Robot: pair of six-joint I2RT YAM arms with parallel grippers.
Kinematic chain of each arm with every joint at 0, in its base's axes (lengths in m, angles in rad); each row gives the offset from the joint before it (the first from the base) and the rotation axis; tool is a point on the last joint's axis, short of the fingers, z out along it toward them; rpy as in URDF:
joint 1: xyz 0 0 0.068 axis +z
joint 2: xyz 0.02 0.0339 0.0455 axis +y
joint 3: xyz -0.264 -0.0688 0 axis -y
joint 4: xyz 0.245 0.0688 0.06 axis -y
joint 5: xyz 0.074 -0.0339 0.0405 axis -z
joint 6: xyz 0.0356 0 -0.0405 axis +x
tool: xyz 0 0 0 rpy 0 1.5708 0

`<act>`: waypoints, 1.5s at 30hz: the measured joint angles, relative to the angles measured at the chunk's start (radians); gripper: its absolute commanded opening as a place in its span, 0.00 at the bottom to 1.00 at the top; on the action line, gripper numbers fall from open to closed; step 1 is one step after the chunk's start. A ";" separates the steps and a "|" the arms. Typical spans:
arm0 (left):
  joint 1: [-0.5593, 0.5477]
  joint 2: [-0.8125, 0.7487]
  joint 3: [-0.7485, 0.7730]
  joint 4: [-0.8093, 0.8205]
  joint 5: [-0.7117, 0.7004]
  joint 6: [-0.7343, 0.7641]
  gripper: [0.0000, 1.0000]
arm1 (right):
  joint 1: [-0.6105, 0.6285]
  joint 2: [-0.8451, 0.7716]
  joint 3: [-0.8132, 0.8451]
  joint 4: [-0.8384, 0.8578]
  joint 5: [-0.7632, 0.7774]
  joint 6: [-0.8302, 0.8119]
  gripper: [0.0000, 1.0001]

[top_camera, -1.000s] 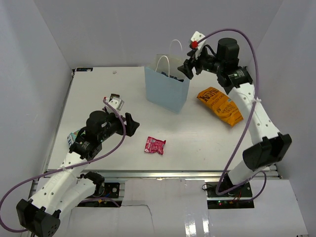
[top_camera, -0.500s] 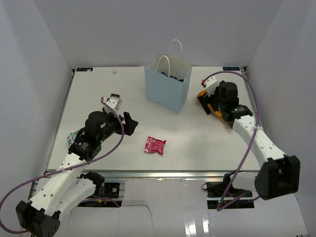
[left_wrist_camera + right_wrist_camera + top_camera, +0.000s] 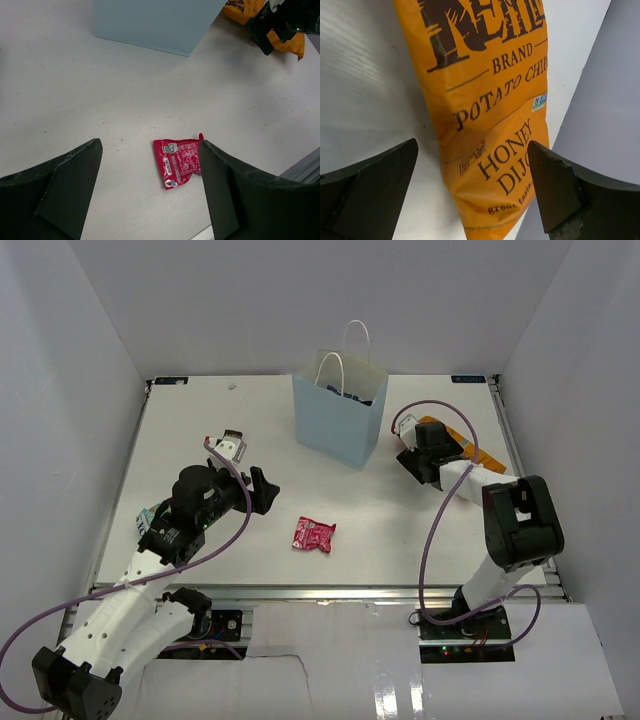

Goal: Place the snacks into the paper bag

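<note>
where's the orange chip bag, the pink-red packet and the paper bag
orange chip bag (image 3: 490, 100): right wrist view, middle of its printed front
pink-red packet (image 3: 179, 161): left wrist view, centre of the wrapper
paper bag (image 3: 335, 430): top external view, its near light blue wall

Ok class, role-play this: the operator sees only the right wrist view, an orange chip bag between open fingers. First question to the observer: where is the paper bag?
Observer: The paper bag stands upright just left of the right gripper.
Operator: Other snacks on the table?
Observer: A pink-red packet lies flat on the table, nearer the robot than the bag.
Operator: And the left arm?
Observer: The left gripper is open, pointed toward that packet, not touching it.
</note>
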 measured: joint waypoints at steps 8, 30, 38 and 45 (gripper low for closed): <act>0.007 0.005 0.000 0.000 0.000 0.000 0.88 | 0.000 0.124 0.018 0.105 0.053 -0.011 0.83; 0.012 0.006 0.000 0.000 0.002 0.000 0.88 | -0.165 -0.207 -0.008 -0.018 -0.233 0.069 0.08; 0.012 0.005 0.000 0.000 0.003 0.000 0.88 | -0.253 -0.395 0.164 -0.158 -0.545 0.142 0.08; 0.012 0.004 0.000 0.000 0.003 0.000 0.88 | -0.252 -0.450 0.248 -0.160 -0.734 0.269 0.08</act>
